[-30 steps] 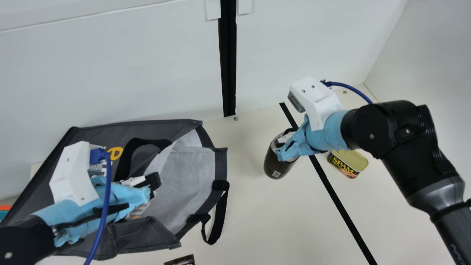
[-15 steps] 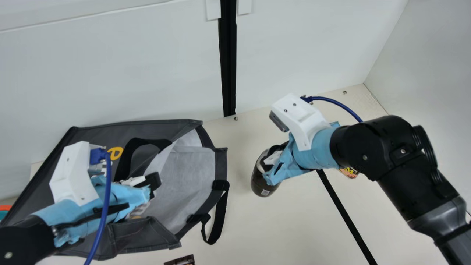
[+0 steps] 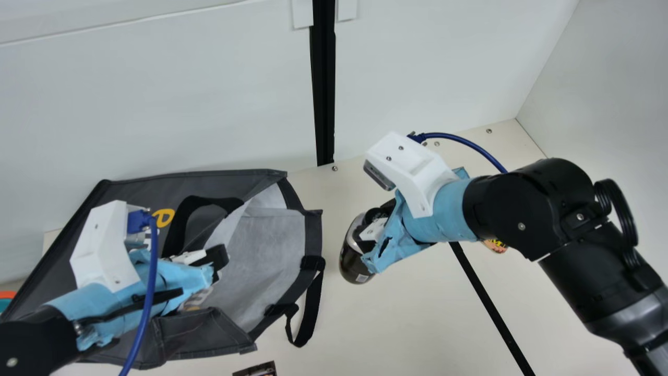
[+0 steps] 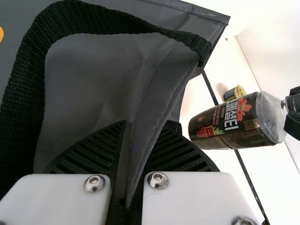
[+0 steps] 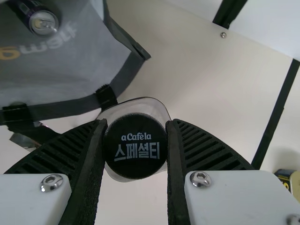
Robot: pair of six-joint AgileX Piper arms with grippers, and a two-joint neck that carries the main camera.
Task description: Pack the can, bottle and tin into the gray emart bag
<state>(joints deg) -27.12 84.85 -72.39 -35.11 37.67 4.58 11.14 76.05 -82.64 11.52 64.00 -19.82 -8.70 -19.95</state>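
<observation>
Slanting downward, right end effector (image 3: 372,234) clamped on bottle (image 3: 354,265) (capped); left one (image 3: 215,261), on bag (image 3: 271,256)

In the main view, a cream surface (image 3: 417,318) is spreading across the lower half, with a black line (image 3: 488,300) running slantwise down its right part. A dark printed item (image 3: 257,369) is poking in at the bottom edge, left of centre, and an orange-and-teal object (image 3: 6,298) is peeking in at the lower left. Pale walls (image 3: 156,104) are rising behind, a black upright strip (image 3: 323,94) dividing them at top centre.
</observation>
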